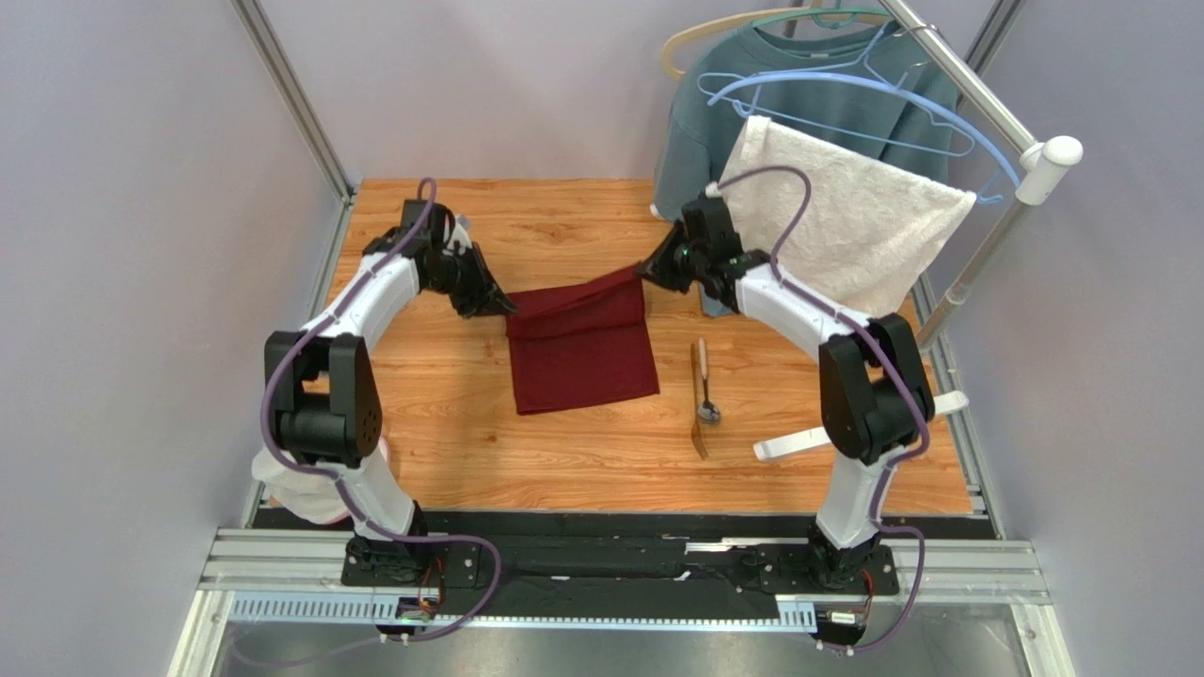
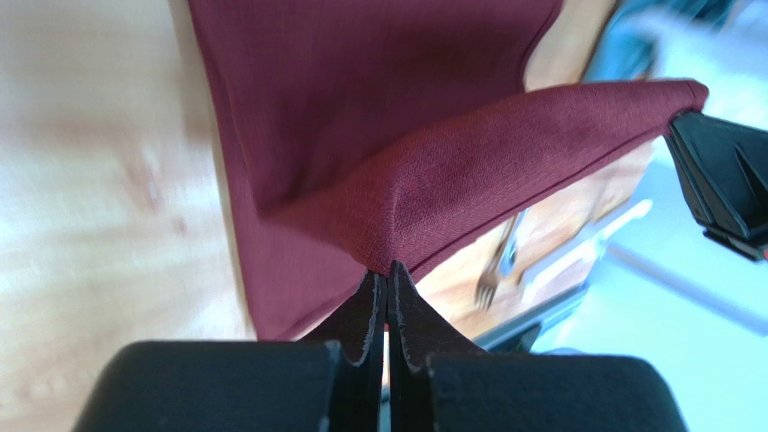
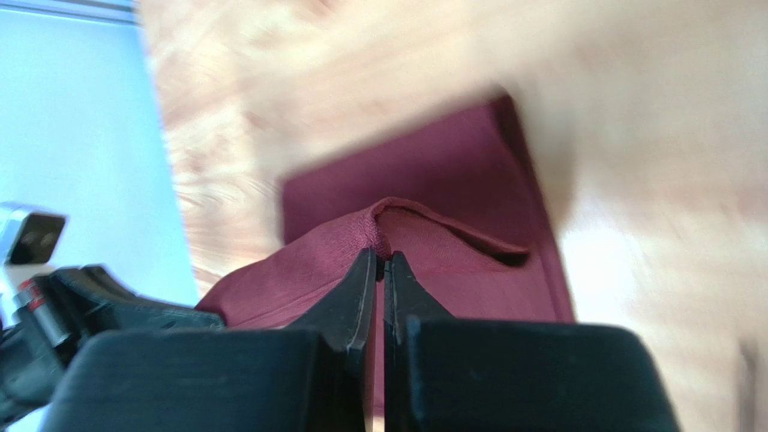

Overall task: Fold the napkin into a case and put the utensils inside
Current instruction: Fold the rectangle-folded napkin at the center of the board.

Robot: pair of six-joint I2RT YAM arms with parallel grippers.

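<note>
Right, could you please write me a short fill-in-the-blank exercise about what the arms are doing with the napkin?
1. The left tool and the right tool are both ___ on far corners of the maroon napkin.
2. The utensils lie on the wooden table, to the napkin's ___.
3. The towel hanging at the far right is ___ in colour.
Missing words: shut; right; white.

one camera hangs high behind the arm bases (image 1: 396, 557), looking down over the whole wooden table (image 1: 467, 452). the left wrist camera sits tight behind the left gripper (image 2: 388, 270), looking right; the other, behind the right gripper (image 3: 379, 259), looks left. all three share the dark red napkin (image 1: 582, 353).
</note>
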